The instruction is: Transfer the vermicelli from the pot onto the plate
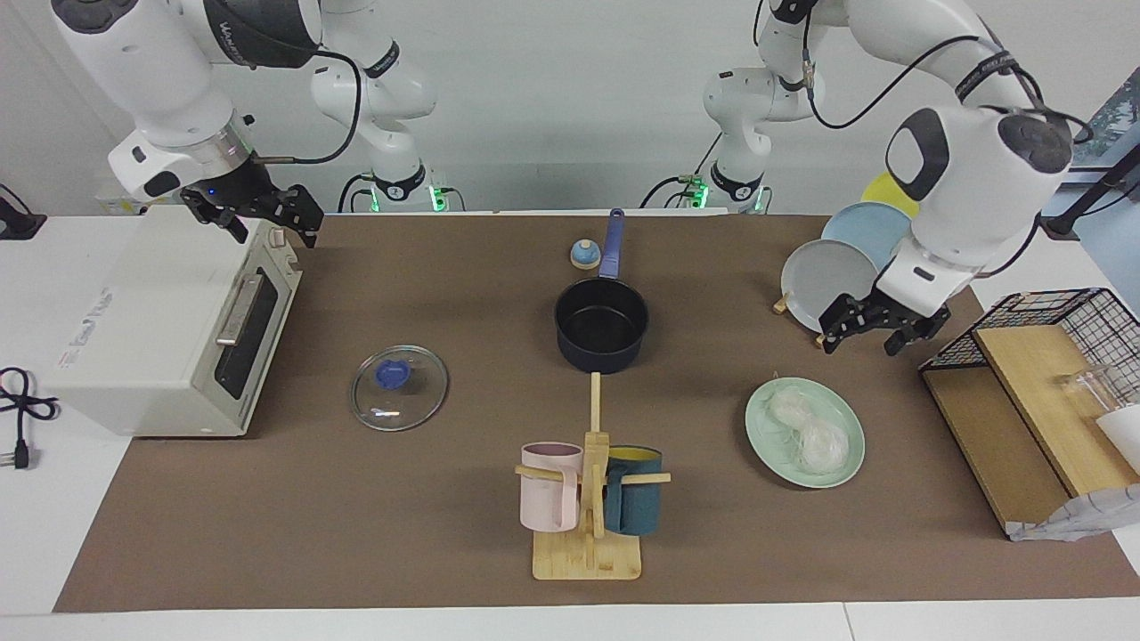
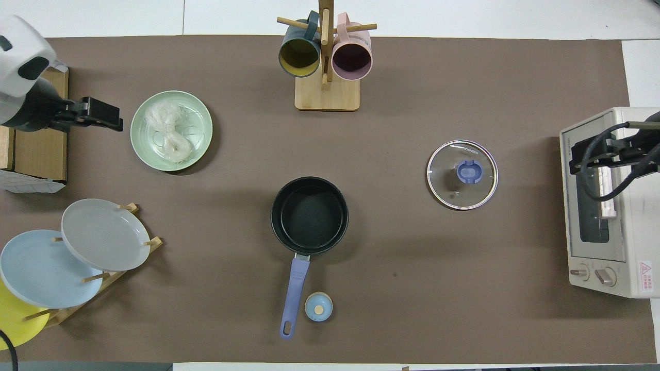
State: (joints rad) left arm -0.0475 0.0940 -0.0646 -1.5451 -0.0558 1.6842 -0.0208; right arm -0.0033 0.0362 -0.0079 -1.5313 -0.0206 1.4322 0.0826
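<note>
We see the vermicelli (image 1: 809,430) lying on the plate (image 1: 775,454). Our left gripper (image 1: 871,328) hangs above, apart, probably open and empty. Our right gripper (image 1: 256,214) waits open over the toaster oven (image 1: 151,329).

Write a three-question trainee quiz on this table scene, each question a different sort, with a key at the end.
1. True or false: the vermicelli lies on the mint-green plate.
2. Multiple choice: what does the pot hold? A) vermicelli B) nothing that shows C) the glass lid
3. Fill in: the left gripper, jaws open and holding nothing, hangs between the mint-green plate and the ____.

Key
1. True.
2. B: its black inside looks bare, and the glass lid lies flat on the mat toward the right arm's end.
3. Wooden crate. The right gripper waits over the toaster oven, jaws open.
</note>
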